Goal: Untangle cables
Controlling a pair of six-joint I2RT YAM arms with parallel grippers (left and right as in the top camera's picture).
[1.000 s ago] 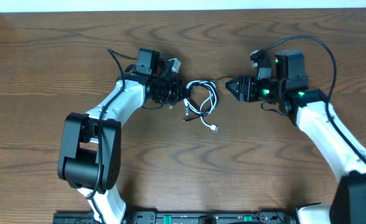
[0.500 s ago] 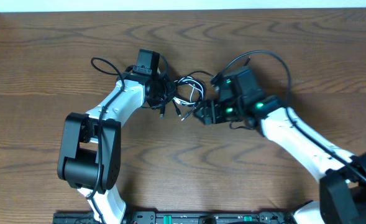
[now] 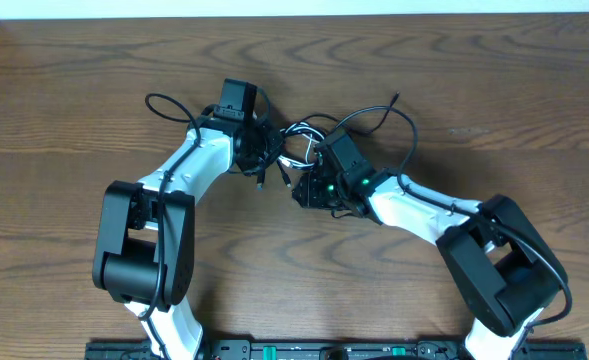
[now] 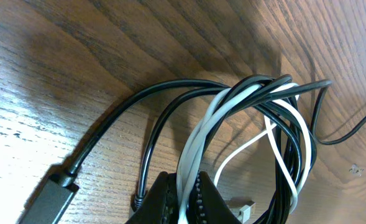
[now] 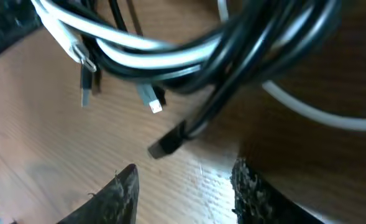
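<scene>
Black and white strands are wound into one loose coil (image 3: 296, 142): the black cable (image 4: 117, 115) and the white cable (image 4: 198, 134) cross each other several times where the loops meet. We find the coil at the middle of the wooden tabletop (image 3: 74, 100), toward its far side, between the two arms. The left end effector (image 4: 186, 202) is closed on the white cable, whose strands run down between its fingertips. The black cable passes just beside them. In the left wrist view a black plug (image 4: 49, 199) lies to the left of the coil. The right end effector (image 5: 183, 186) stands open, with bare wood between its fingertips. The coil is just beyond it, and small plugs (image 5: 151, 102) poke out beneath the strands.
</scene>
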